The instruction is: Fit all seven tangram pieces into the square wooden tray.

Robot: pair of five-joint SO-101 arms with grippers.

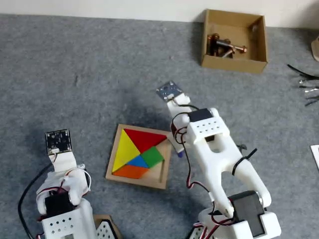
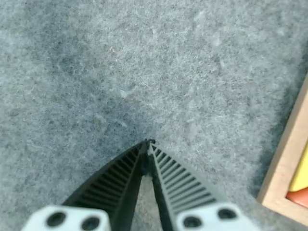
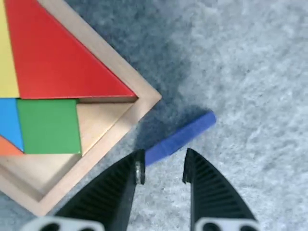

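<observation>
Blue piece (image 3: pixel 180 137) before parted right gripper (image 3: pixel 164 156), possibly touching, beside tray (image 3: pixel 147 96)

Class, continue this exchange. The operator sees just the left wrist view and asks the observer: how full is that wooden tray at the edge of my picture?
Observer: The tray holds five coloured pieces; bare wood shows along one side.
Operator: Any loose piece nearby?
Observer: A blue piece lies on the carpet, just off a tray corner.
Operator: Where is the other arm?
Observer: The right gripper is open at one end of that blue piece.
</observation>
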